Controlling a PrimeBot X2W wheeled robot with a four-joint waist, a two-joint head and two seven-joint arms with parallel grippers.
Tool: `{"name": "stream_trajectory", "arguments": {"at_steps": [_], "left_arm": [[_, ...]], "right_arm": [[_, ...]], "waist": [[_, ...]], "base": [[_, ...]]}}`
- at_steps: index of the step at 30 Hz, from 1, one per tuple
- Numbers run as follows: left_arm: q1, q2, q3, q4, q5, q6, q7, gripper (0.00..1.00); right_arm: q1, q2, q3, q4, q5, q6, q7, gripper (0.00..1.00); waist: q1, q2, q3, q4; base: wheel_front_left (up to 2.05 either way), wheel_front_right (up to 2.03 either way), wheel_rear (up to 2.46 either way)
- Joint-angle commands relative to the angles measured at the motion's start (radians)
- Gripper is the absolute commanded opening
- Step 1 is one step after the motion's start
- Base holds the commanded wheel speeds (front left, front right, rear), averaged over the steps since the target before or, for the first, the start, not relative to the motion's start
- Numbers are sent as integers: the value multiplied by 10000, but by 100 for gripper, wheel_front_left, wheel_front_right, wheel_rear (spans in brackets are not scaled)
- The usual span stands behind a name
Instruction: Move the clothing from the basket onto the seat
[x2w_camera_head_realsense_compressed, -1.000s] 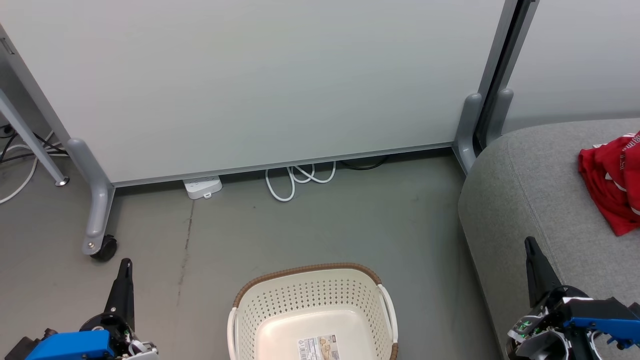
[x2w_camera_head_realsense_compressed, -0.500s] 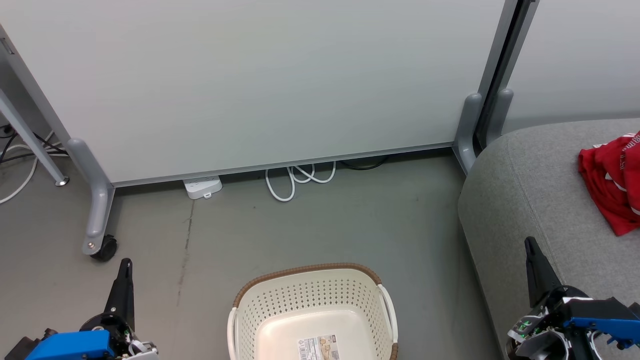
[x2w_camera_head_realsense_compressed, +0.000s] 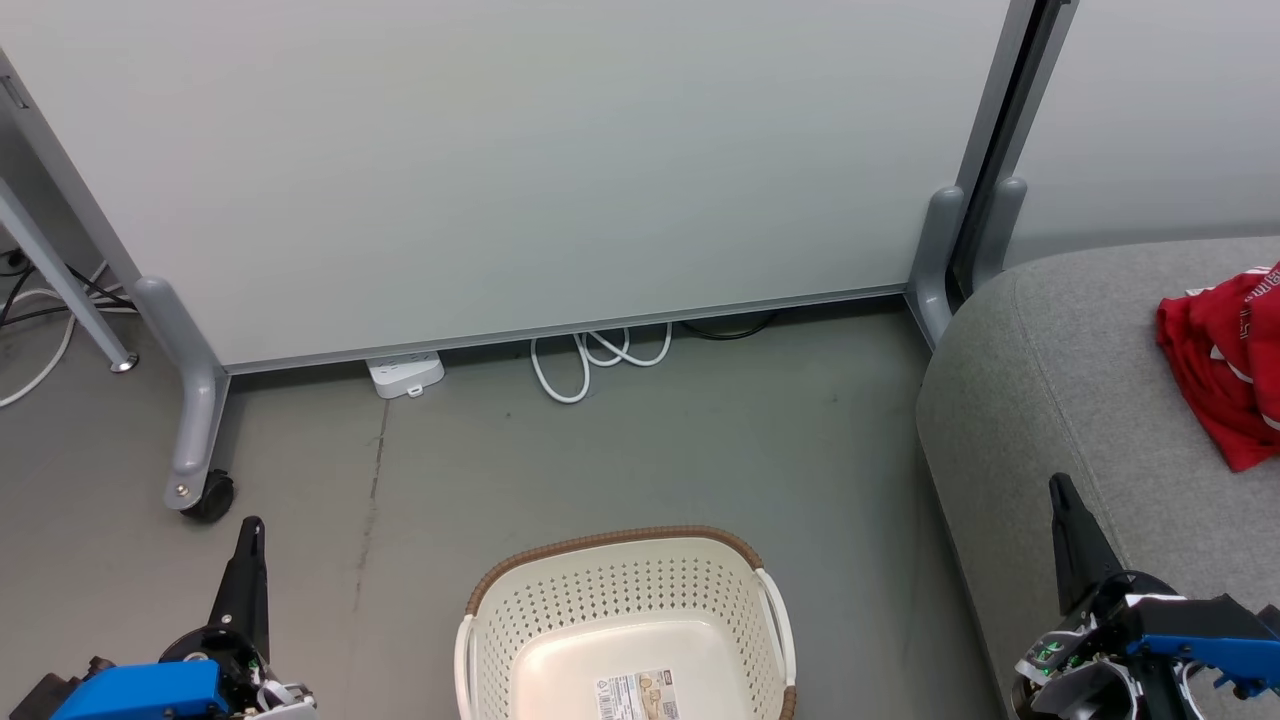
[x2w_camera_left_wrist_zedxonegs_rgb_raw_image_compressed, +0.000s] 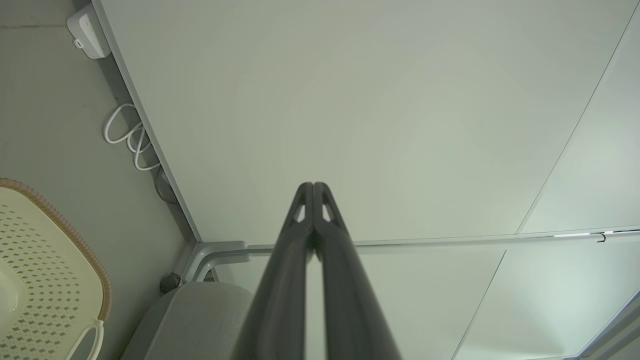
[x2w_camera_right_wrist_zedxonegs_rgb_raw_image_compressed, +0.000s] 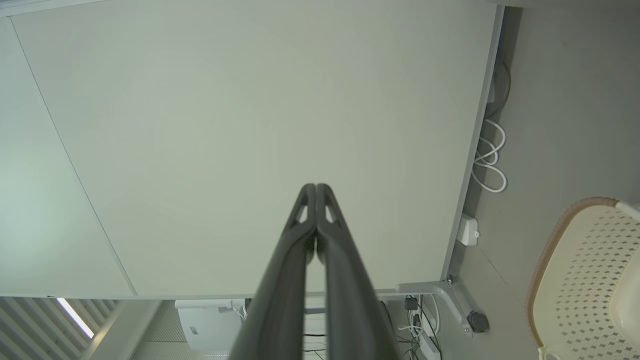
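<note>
The cream basket (x2w_camera_head_realsense_compressed: 560, 600) with its brown rim stands on the floor at the bottom centre, with nothing in it but a barcode label on its base. Its perforated wall also shows in the left wrist view (x2w_camera_left_wrist_zedxonegs_rgb_raw_image_compressed: 45, 260) and the right wrist view (x2w_camera_right_wrist_zedxonegs_rgb_raw_image_compressed: 580, 280). Red clothing (x2w_camera_head_realsense_compressed: 1220, 360) with white stripes lies crumpled on the grey seat (x2w_camera_head_realsense_compressed: 1060, 380) at the right edge. My left gripper (x2w_camera_head_realsense_compressed: 251, 527) is shut, low at the left of the basket, holding nothing (x2w_camera_left_wrist_zedxonegs_rgb_raw_image_compressed: 313, 186). My right gripper (x2w_camera_head_realsense_compressed: 1058, 484) is shut too, over the seat's front corner, its fingers pressed together (x2w_camera_right_wrist_zedxonegs_rgb_raw_image_compressed: 316, 187).
A large pale partition panel (x2w_camera_head_realsense_compressed: 520, 170) on castor legs (x2w_camera_head_realsense_compressed: 205, 495) stands behind the basket. A white power strip (x2w_camera_head_realsense_compressed: 405, 373) and a coiled white cable (x2w_camera_head_realsense_compressed: 595, 360) lie at its foot. A table leg (x2w_camera_head_realsense_compressed: 70, 290) and cables are at the far left.
</note>
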Motion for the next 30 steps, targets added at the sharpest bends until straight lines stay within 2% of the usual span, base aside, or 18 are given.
{"name": "stream_trajectory", "arguments": {"at_steps": [1,30], "left_arm": [[-114,57,23,-36,-29,-63,27,0],[-114,57,22,-37,-27,-63,27,0]], "right_arm": [[-107,22,-9,6,35,0,15,0],[-107,20,-8,6,36,0,14,0]], "waist": [[0,0,0,0],[0,0,0,0]], "base": [[0,0,0],[0,0,0]]}}
